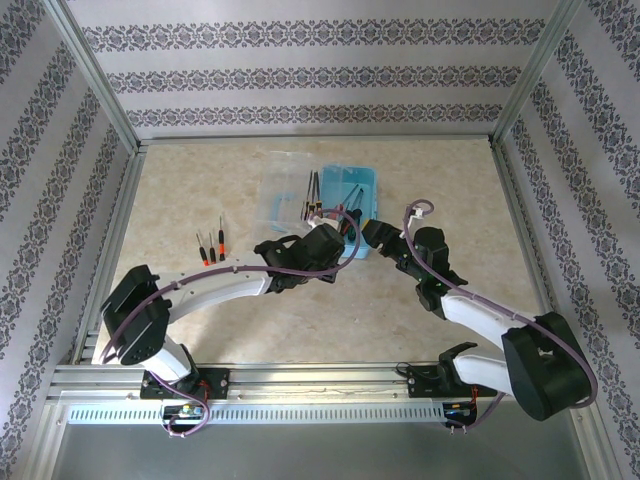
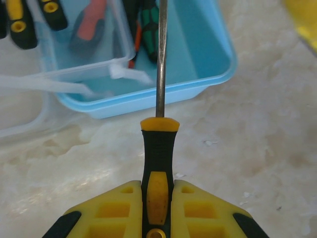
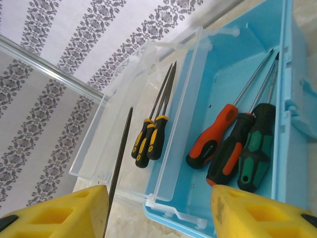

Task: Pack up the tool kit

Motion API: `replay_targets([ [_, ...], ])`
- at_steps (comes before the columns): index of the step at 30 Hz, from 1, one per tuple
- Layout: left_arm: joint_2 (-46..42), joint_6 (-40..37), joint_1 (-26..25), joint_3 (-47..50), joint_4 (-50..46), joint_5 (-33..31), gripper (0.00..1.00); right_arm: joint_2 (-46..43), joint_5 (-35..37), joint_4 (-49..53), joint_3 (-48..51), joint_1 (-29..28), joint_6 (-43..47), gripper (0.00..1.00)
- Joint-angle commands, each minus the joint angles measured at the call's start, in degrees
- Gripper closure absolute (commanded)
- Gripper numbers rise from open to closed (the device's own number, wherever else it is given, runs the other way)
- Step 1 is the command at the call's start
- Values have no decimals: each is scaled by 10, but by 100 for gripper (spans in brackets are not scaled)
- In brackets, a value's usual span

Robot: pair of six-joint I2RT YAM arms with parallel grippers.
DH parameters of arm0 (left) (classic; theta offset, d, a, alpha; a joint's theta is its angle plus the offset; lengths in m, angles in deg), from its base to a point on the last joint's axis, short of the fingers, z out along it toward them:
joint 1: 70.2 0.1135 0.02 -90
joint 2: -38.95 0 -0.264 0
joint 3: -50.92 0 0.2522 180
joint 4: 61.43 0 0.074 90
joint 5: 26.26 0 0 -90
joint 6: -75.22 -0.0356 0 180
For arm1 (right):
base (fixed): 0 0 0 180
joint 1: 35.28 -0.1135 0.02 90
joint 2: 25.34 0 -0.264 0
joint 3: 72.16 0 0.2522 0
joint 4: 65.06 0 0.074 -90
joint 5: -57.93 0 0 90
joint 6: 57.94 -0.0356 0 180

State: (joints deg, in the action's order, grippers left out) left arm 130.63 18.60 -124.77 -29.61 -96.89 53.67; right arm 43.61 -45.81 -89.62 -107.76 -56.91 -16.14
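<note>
In front of the blue box (image 2: pixel 163 96), just short of its near wall, the yellow-and-black screwdriver (image 2: pixel 157 153) is held by your left claw (image 2: pixel 157 191), which is clamped on the butt end of the handle; the shaft reaches over the rim and its tip runs out of frame. The grip sits far back, so I judge the long shaft can swing if you move fast; a dipped tip would catch the near rim, or jab the three larger drivers (image 3: pixel 233 148) lying in the tray and shove the light box along the desk (image 1: pixel 450 180).

Your right claw (image 3: pixel 158 201) hovers at the same near corner, fingers apart and holding nothing; a dark shaft, probably this same driver's, runs just beside one of its fingers (image 3: pixel 59 213), so the two arms could knock each other, or that finger could nudge the tool askew. The clear lid (image 3: pixel 99 144) lies open on the left with three slim drivers (image 3: pixel 148 139) in it; a wall stands between lid and tray, so a release slightly off to one side puts the tool in the half you do not intend.

For room: the desk right of and beyond the box is bare; the three small screwdrivers (image 1: pixel 210 245) wait well apart on the left; the patterned walls (image 1: pixel 60 200) stand well clear of both arms.
</note>
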Motion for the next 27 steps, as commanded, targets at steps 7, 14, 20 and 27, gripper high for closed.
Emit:
replay_targets([
  [7, 30, -7, -13, -35, 30, 18, 88, 25, -51, -58, -5, -4, -21, 45],
  [14, 32, -10, -13, -36, 38, 35, 88, 53, -70, -69, -14, -4, -35, 51],
  [20, 38, -10, -15, -36, 48, 47, 87, 72, -85, -85, -17, -3, -41, 64],
  [27, 51, -9, -16, -36, 59, 60, 87, 88, -95, -89, -24, -3, -42, 72],
])
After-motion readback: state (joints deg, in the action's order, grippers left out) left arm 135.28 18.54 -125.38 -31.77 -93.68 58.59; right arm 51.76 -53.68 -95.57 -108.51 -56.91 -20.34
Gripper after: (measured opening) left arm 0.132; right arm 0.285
